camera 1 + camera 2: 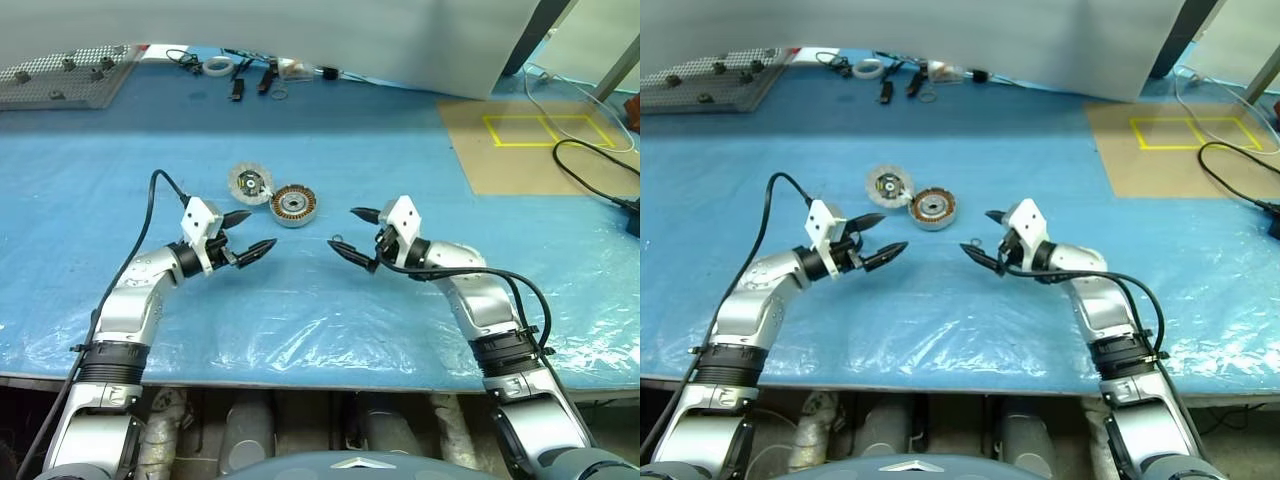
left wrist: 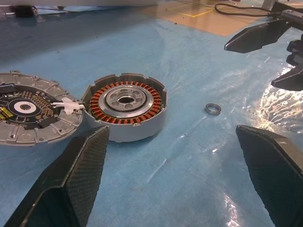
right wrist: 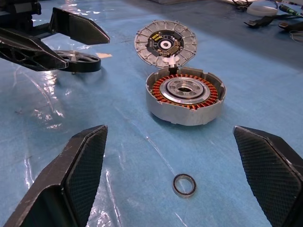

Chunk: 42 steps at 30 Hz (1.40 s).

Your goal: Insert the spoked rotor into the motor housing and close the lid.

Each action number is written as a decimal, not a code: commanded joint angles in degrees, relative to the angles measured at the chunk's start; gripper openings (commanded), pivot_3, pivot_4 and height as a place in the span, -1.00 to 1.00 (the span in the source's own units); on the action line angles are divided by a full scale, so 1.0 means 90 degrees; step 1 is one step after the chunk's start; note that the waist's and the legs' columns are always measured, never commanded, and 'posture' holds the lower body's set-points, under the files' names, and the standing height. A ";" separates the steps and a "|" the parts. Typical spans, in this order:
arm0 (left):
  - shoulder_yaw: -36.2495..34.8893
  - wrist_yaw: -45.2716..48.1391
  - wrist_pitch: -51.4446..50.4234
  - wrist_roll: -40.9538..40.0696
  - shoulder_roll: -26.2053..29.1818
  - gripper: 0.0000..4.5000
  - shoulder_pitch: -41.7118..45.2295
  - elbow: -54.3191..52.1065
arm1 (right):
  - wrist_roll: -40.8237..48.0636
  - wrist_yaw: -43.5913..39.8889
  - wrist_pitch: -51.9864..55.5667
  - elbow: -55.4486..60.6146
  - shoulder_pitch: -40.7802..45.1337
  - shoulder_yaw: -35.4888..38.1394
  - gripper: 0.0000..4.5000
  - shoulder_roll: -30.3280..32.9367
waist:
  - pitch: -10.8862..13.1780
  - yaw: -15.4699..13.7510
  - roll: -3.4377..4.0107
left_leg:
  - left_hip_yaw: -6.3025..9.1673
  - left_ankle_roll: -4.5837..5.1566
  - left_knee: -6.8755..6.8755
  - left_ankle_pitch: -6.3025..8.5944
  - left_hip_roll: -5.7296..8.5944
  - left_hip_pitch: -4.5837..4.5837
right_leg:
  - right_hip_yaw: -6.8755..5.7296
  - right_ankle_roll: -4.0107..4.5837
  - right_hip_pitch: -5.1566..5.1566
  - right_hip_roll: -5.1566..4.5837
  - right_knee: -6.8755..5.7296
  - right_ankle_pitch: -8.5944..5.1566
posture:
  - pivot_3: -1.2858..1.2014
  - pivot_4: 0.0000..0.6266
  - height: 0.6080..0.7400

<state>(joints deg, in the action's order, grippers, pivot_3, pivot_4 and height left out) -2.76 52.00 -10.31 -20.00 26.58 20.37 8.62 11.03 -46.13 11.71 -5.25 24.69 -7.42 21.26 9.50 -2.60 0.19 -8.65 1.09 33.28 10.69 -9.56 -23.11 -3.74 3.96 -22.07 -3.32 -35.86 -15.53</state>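
Both grippers, left (image 1: pixel 252 234) and right (image 1: pixel 353 236), hover wide-jawed and empty. The housing (image 1: pixel 293 205) touches the lid (image 1: pixel 249 183) on the desk (image 1: pixel 420 150); the rotor (image 3: pixel 83 62) lies behind the left gripper. A loose ring (image 3: pixel 184 185) nearby risks getting knocked, and a tilted rotor could jam.

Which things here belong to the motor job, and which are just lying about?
For the job: motor housing, lid, spoked rotor, small bearing ring.
Lying about: tape roll, perforated board, black cable.
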 commanded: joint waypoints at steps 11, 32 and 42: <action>-0.0045 0.0001 0.0117 -0.0027 0.0039 1.00 -0.0011 -0.0217 | 0.0124 -0.0474 0.0096 0.0139 0.0407 -0.0064 0.99 0.0131 | 0.0000 0.0000 0.0000 | 0.0000 0.0000 0.0000 0.0000 0.0000 0.0000 | 0.0000 0.0000 0.0000 0.0000 0.0000 0.0000 | 0.03 -0.52 1.00; -0.0284 -0.0231 0.0312 -0.0189 -0.0052 1.00 -0.0338 -0.0625 | -0.1065 -0.2196 0.0505 -0.4743 0.5053 -0.1358 0.99 -0.0658 | 0.0000 0.0000 0.0000 | -0.0002 -0.0004 0.0019 -0.0003 -0.0010 -0.0035 | -0.0013 0.0049 -0.0056 -0.0001 -0.0080 -0.0017 | 0.03 -0.52 1.00; -0.0445 -0.0721 0.0859 -0.0063 -0.0319 1.00 -0.1025 -0.0736 | -0.2119 -0.1655 -0.0859 -0.7144 0.6012 -0.1468 0.99 -0.1397 | 0.0003 0.0024 0.0005 | 0.0004 -0.0007 0.0092 -0.0004 -0.0032 -0.0079 | -0.0020 0.0057 -0.0101 0.0002 -0.0133 -0.0021 | 0.03 -0.52 1.00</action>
<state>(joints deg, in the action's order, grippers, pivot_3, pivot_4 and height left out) -5.33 46.65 -4.97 -20.85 24.06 12.30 4.24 -7.17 -61.96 6.31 -68.91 75.85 -21.60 9.16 9.53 -2.38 0.24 -8.61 1.03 34.12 10.66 -9.85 -23.82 -3.91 4.48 -22.99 -3.30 -37.10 -15.72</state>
